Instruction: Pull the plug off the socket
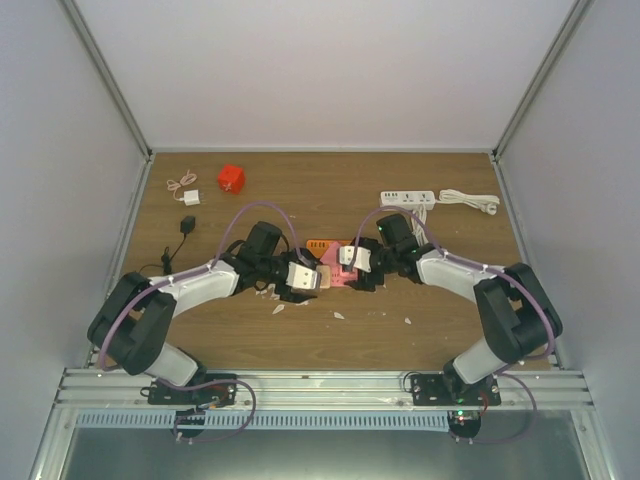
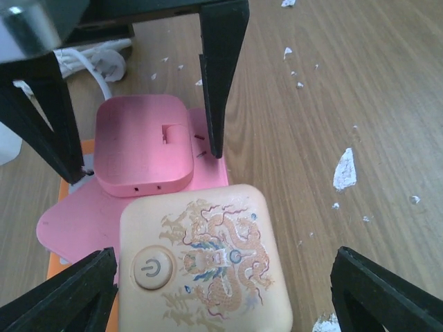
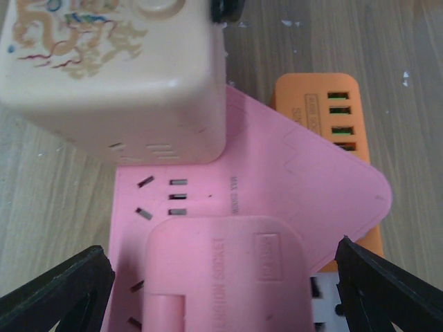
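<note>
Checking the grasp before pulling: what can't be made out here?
Top view: left gripper and right gripper cover most of the pink socket block.
Left wrist: cream plug cut off by bottom edge; its pins hidden underneath.
Right wrist: pink plug cut off by bottom edge; pins hidden too.

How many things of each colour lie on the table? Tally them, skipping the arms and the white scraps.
Pink: 2 (pink socket plate, pink cube)
Orange: 1 (orange strip)
Cream: 1 (dragon cube)
Red: 1 (red cube)
White: 2 (small charger, white power strip)
Black: 1 (black adapter)
Total: 8
</note>
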